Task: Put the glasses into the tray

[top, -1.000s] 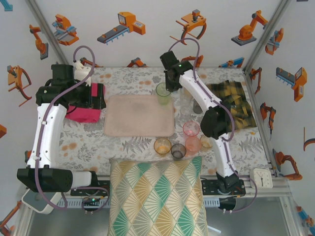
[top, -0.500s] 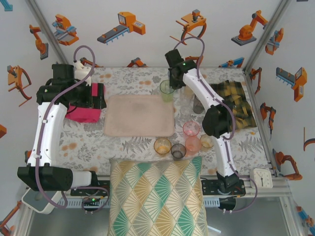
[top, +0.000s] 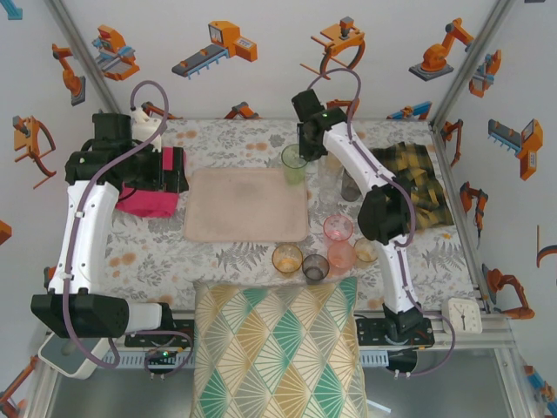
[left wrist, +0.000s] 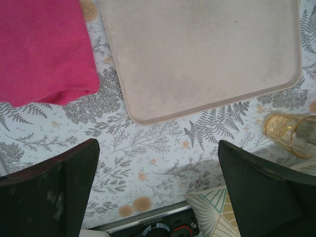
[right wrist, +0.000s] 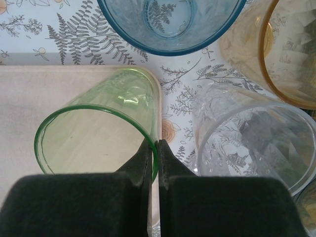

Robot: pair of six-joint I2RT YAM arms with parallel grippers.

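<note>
Right now your right gripper (right wrist: 154, 144) is clamped on the rim of the green glass (right wrist: 98, 133), one finger inside and one outside. That glass stands on the tray (top: 244, 209), at its 1 o'clock corner in the overhead view. Other glasses (top: 315, 267) cluster at the tray's 5 o'clock. Your left gripper (left wrist: 158, 163) hangs wide open and empty by the pink cloth (left wrist: 42, 47), at the tray's 9 o'clock.
</note>
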